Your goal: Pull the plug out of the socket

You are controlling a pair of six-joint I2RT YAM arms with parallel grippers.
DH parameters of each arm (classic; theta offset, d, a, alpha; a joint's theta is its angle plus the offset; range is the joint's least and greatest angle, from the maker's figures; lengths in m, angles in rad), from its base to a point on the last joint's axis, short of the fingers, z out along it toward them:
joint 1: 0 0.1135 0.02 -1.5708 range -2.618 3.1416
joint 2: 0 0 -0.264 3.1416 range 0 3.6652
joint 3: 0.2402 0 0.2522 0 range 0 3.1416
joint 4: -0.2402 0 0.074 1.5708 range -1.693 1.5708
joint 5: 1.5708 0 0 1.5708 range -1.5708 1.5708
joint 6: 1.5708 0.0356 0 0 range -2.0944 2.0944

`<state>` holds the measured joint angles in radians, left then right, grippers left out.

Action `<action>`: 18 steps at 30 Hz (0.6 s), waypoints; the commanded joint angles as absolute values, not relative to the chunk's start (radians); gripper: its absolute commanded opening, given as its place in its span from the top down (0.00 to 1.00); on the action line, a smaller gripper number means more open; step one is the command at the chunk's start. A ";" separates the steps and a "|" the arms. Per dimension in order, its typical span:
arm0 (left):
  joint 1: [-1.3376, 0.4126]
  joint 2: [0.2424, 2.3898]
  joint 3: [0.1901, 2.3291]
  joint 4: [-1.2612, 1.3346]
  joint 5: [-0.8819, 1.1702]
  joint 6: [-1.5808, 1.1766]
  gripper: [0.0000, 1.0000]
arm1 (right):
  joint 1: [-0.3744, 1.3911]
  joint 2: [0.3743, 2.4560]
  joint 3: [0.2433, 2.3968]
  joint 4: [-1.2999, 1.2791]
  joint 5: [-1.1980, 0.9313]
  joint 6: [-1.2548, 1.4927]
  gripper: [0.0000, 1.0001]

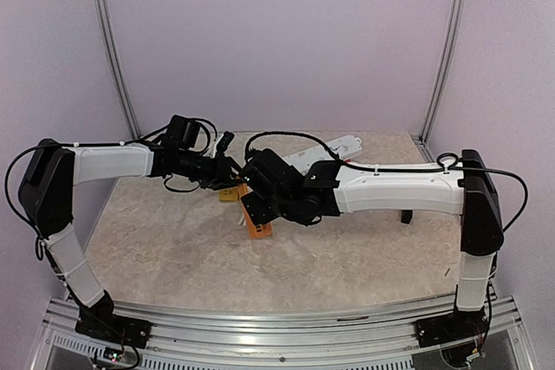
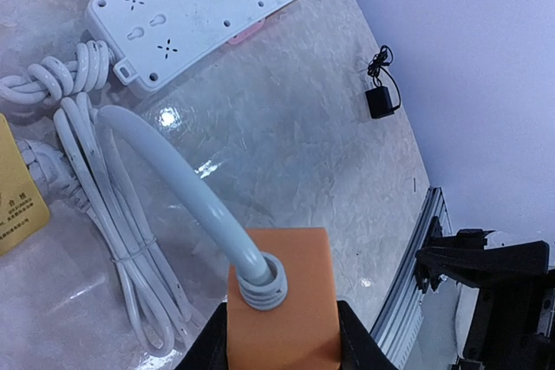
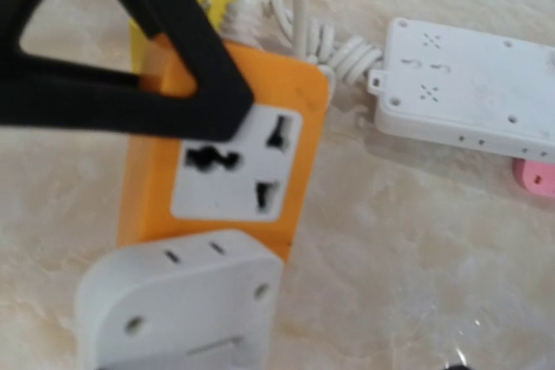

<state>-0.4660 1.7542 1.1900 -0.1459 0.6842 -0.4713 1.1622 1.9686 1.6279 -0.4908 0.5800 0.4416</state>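
Two-handed pull pending.
Clamped by left hand is orange socket; right hand is open; white plug to be pulled straight off.

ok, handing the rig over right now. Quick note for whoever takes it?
Left pincer: shut on the orange socket block at its cable end.
Right pincer: open.
White plug: looks seated at the block's other end.
White power strip: lies back side up beyond the block, with the coiled cable beside it.
Done: block held.
Left: grip the plug and pull it free.
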 commanded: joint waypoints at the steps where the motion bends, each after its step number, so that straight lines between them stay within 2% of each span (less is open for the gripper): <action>1: -0.459 1.750 1.191 -0.132 0.697 -0.474 0.84 | 1.171 1.939 1.634 -0.443 0.538 0.418 0.18; 18: -0.459 1.751 1.190 -0.132 0.699 -0.474 0.84 | 1.186 2.134 1.845 -0.570 0.593 0.390 0.12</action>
<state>-0.4660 1.7542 1.1900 -0.1463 0.6846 -0.4713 1.1782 2.0960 1.8191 -0.5045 0.5644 0.3981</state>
